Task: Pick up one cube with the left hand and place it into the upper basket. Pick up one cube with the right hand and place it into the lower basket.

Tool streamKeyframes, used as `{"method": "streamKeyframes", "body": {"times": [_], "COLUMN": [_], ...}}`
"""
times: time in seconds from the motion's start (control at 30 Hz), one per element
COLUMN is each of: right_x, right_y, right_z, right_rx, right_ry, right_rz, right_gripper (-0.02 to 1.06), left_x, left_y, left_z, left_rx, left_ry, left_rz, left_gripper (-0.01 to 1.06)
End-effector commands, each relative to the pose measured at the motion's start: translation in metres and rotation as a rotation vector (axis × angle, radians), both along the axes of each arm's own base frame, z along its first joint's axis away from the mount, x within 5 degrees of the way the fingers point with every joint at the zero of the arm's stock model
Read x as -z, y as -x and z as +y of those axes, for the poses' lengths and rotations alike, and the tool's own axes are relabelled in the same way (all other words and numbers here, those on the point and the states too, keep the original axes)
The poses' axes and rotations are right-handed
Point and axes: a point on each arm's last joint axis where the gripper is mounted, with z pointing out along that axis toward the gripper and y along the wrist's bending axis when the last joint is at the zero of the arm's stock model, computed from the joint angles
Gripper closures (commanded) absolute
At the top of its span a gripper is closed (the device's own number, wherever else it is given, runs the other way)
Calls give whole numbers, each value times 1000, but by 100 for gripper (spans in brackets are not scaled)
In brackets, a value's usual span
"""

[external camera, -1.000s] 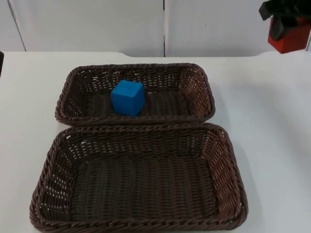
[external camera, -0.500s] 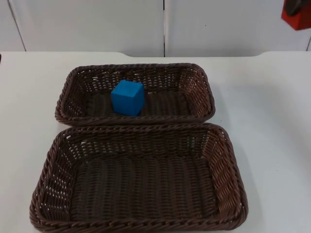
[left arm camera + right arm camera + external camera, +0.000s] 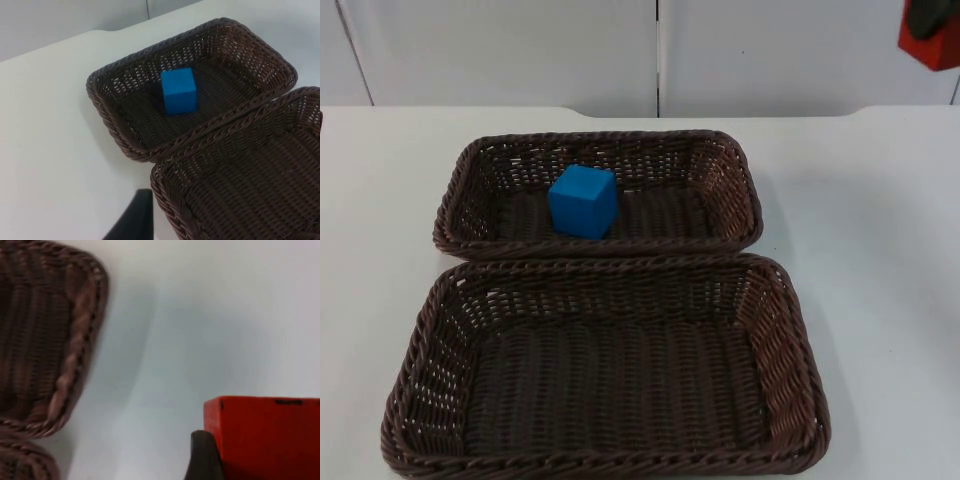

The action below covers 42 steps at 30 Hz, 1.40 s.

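Top view first: my right gripper (image 3: pixel 928 18) is high at the far right edge of the scene, pinching the red cube (image 3: pixel 932 42). A second ago it hung lower with the whole cube in sight; since then it has lifted until part of the cube is cut off, and over the last half second it has barely shifted, so I judge the lift is finished and the carry toward me has yet to start. The blue cube (image 3: pixel 583 201) sits where it did, inside the far dark brown woven wicker basket (image 3: pixel 745 190), so the left hand's half looks done. The near dark brown woven wicker basket (image 3: pixel 790 330) holds nothing, its far rim touching the other's near rim on the white table top (image 3: pixel 880 250). From the left wrist view, the blue cube (image 3: pixel 178 90) rests on the far basket's (image 3: pixel 112 125) floor, and one black fingertip of the left gripper (image 3: pixel 135 220) waits over bare table left of the near basket (image 3: pixel 165 200); I cannot tell how its fingers stand. From the right wrist view, a black finger presses the red cube's (image 3: pixel 265 435) side, well above the table and right of a basket's rim (image 3: pixel 75 355).
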Motion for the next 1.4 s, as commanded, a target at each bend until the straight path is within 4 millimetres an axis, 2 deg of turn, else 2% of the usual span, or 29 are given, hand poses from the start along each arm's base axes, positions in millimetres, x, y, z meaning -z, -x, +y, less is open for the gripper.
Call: {"method": "streamKeyframes", "body": {"times": [0.0,0.1,0.17,0.3,0.37,0.47,0.5,0.63,0.67,0.8,1.13,1.37], "right_x": [-6,-3,-3,1,2,13,13,30,30,46,67,71], "right_y": [9,27,30,49,52,66,66,88,88,112,139,143], "right_z": [6,17,19,36,41,59,59,84,84,107,129,132], "right_rx": [-29,-77,-85,-153,-168,-257,-257,-394,-394,-481,-550,-553], "right_ry": [-15,-15,-15,-9,-6,18,18,51,51,24,-53,-74], "right_rz": [-35,-32,-30,-14,-8,9,9,21,21,37,53,54], "right_gripper": [104,104,104,104,104,104,104,104,104,105,105,105], "left_x": [1,1,1,1,1,1,1,1,1,1,1,1], "left_y": [1,1,1,1,1,1,1,1,1,1,1,1], "left_z": [1,1,1,1,1,1,1,1,1,1,1,1], "left_rx": [-6,-6,-6,-6,-6,-6,-6,-6,-6,-6,-6,-5], "left_ry": [0,0,0,0,0,0,0,0,0,0,0,5], "left_rz": [-3,-3,-3,-3,-3,-3,-3,-3,-3,-3,-3,-1], "left_gripper": [0,0,0,0,0,0,0,0,0,0,0,0]}}
